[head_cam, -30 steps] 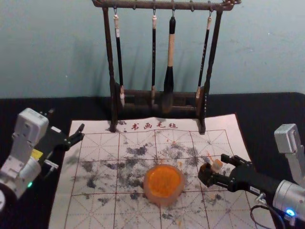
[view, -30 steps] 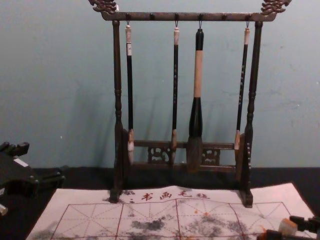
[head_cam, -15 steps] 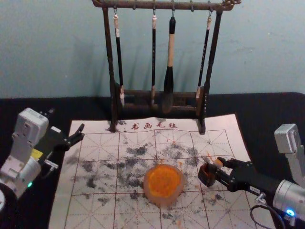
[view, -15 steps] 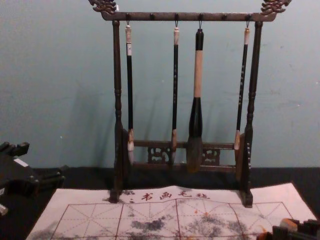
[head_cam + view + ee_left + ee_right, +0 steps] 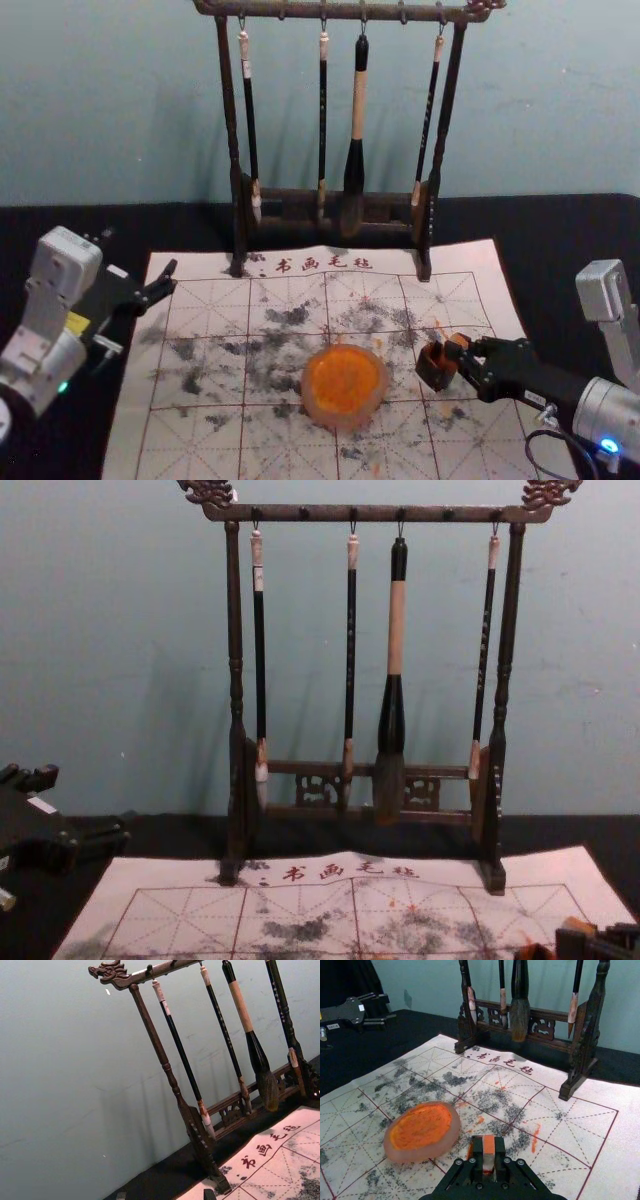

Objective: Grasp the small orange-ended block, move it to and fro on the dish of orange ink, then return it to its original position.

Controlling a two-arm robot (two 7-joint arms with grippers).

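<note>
In the head view, with 12 o'clock being the far side, the mat point(image 5: 205, 430) lies on the black table point(image 5: 560, 225), and its far edge runs to the feet of the brush rack point(image 5: 237, 225). The right edge of the mat is crossed by the right arm. Between the dish of orange ink point(image 5: 345, 385) and the small dark box point(image 5: 435, 368), which is at 3 o'clock of the dish, there is a narrow strip of mat.

The right claw point(image 5: 458, 347) reaches in from 4 o'clock, low over the mat, and is gripping the small orange-ended block point(image 5: 488, 1145). The block is upright between its two fingers, with the orange end up. The small box is just beside the claw, at its 8 o'clock; whether block and box touch, I cannot tell.

The left claw point(image 5: 168, 279) is parked with its fingers apart, at 10 o'clock from the dish, by the mat's left edge.

At 12 o'clock the rack bears four hanging brushes point(image 5: 357, 110), and its two posts stand in the way of any far reach. A cable point(image 5: 535, 463) loops at 5 o'clock from the right claw, near its arm.
</note>
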